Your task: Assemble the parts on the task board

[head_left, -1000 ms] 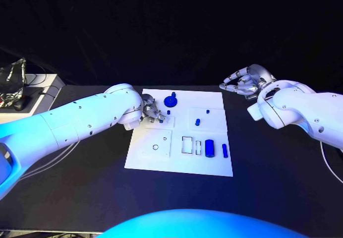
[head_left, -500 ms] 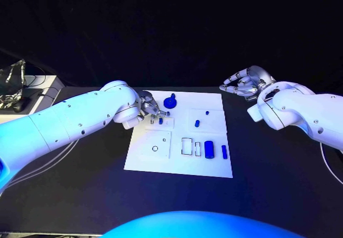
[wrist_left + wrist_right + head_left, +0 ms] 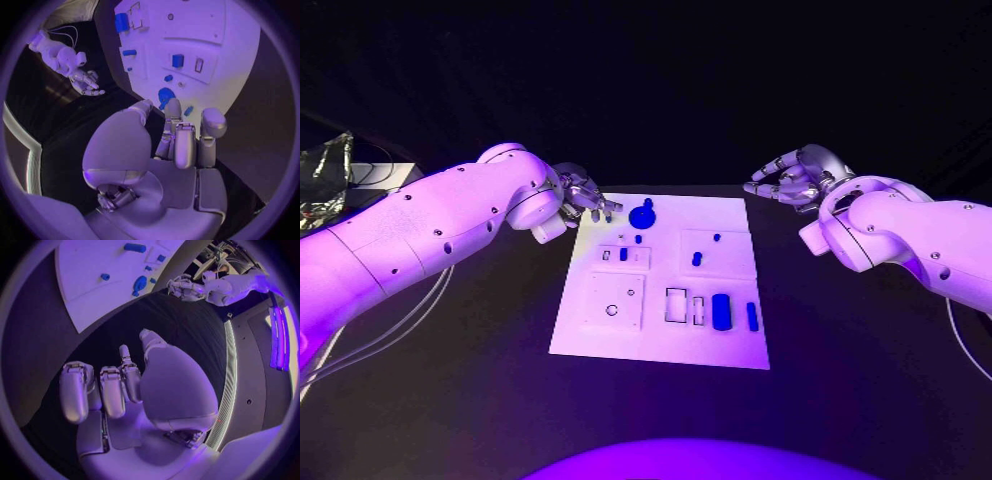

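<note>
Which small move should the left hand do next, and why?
Probably lower the left hand onto the small blue peg under its fingertips. The hand holds nothing and hovers at the board's far left corner, nearest that part; the right hand is off the board.

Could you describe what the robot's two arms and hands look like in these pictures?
Both arms are smooth, rounded white shells with small dark dots along them. The left arm and right arm each end in a silver, metallic, many-fingered hand: the left hand and the right hand. The wrist views show broad rounded finger pads. Thin pale cables trail beneath the left arm.
</note>
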You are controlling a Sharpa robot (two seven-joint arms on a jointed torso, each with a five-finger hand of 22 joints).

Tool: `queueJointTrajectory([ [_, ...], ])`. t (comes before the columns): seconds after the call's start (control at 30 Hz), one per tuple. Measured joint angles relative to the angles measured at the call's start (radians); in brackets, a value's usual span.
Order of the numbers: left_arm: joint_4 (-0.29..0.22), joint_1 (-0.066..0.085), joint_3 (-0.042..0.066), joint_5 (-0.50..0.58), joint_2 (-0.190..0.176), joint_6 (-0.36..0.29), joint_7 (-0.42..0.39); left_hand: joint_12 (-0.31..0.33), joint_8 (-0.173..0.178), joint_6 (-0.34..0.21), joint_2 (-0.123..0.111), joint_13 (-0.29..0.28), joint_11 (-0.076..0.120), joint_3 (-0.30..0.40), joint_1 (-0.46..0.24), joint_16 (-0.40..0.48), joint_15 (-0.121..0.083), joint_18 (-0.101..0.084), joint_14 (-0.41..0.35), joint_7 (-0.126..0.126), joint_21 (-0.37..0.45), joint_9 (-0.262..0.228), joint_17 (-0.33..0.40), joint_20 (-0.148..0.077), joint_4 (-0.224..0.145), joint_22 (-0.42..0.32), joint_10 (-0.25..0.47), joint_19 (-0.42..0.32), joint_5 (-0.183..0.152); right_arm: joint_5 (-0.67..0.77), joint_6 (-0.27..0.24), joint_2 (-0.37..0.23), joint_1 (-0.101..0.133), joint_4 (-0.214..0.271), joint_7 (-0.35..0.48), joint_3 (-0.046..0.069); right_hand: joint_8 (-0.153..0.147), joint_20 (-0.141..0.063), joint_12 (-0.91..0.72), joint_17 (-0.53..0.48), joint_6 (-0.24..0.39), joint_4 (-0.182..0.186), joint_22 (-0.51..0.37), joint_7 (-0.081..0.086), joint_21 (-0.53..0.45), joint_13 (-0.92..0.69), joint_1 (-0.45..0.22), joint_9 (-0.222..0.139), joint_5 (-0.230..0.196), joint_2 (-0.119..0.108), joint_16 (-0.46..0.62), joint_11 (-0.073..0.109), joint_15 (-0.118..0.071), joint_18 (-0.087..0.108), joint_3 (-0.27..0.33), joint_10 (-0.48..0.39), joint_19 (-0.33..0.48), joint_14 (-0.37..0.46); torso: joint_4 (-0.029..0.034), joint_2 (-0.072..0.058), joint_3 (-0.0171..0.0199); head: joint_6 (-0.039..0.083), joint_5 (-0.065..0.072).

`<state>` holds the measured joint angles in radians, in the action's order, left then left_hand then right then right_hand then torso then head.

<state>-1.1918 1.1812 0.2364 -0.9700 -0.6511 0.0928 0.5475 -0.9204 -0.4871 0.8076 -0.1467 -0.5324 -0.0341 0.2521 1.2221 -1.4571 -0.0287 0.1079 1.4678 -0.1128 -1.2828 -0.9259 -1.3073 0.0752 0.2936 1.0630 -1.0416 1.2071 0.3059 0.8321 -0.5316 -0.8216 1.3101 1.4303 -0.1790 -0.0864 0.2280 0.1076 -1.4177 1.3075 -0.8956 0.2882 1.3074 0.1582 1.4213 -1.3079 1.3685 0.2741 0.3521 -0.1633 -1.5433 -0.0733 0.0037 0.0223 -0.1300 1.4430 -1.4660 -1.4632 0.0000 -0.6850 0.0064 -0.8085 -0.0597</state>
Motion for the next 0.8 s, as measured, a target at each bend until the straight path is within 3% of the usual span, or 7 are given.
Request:
queueJointTrajectory([
  [0.1,0.029,0.003,0.002,-0.003,0.013,0.001,-0.003,0.000,0.002,-0.002,-0.022,0.004,-0.004,0.004,-0.022,0.000,0.004,0.000,-0.003,-0.002,0.000,0.020,0.000,0.003,0.001,-0.002,0.004,-0.003,-0.006,0.000,0.000,-0.001,0.000,0.001,0.000,0.000,0.000,0.000,0.000,0.000,0.000,0.000,0.000,0.000,0.000,0.000,0.000,0.000,0.000,0.000,0.000,0.000,0.000,0.000,0.000,0.000,0.000,0.000,-0.0004,-0.002,-0.0004,0.008,0.000],
  [0.23,0.077,0.012,0.003,-0.011,0.042,-0.004,-0.006,-0.005,0.002,-0.003,-0.035,0.006,-0.004,0.003,-0.035,0.000,0.004,0.000,-0.003,-0.003,0.000,0.031,0.000,0.005,0.001,-0.002,0.004,-0.002,-0.006,0.000,0.000,-0.002,0.000,0.003,0.001,0.000,0.004,0.000,0.000,0.000,0.000,0.000,0.000,0.000,0.000,0.000,0.000,0.001,0.000,0.000,0.000,0.000,0.000,0.000,0.000,0.000,0.000,0.000,-0.0011,-0.005,-0.0014,0.017,0.001],
  [0.53,0.199,0.041,0.004,-0.047,0.113,-0.024,-0.010,-0.009,0.002,-0.003,-0.031,0.008,-0.007,-0.013,-0.055,0.000,0.008,0.000,0.001,-0.003,0.000,0.040,0.000,0.009,0.002,0.001,0.007,0.002,-0.010,0.000,-0.001,-0.002,0.001,0.005,0.001,0.000,0.004,0.000,0.000,0.000,0.000,0.000,0.000,0.000,0.000,0.000,0.000,0.001,0.000,0.000,0.000,0.000,0.000,0.000,0.000,0.000,0.000,0.000,-0.0047,-0.013,-0.0035,0.034,-0.002],
  [0.8,0.302,0.049,-0.021,-0.070,0.167,-0.018,-0.010,-0.013,0.002,-0.007,-0.031,0.009,-0.007,-0.013,-0.055,0.000,0.008,0.000,0.001,-0.007,0.000,0.045,0.000,0.009,0.002,0.001,0.007,0.002,-0.010,0.000,-0.001,0.000,0.001,0.005,0.002,0.000,0.004,0.000,0.000,0.000,0.000,0.000,0.000,0.000,0.000,0.000,0.000,0.001,0.000,0.000,0.000,0.000,0.000,0.000,0.000,0.000,0.000,0.000,-0.0058,-0.022,-0.0058,0.046,-0.005],
])
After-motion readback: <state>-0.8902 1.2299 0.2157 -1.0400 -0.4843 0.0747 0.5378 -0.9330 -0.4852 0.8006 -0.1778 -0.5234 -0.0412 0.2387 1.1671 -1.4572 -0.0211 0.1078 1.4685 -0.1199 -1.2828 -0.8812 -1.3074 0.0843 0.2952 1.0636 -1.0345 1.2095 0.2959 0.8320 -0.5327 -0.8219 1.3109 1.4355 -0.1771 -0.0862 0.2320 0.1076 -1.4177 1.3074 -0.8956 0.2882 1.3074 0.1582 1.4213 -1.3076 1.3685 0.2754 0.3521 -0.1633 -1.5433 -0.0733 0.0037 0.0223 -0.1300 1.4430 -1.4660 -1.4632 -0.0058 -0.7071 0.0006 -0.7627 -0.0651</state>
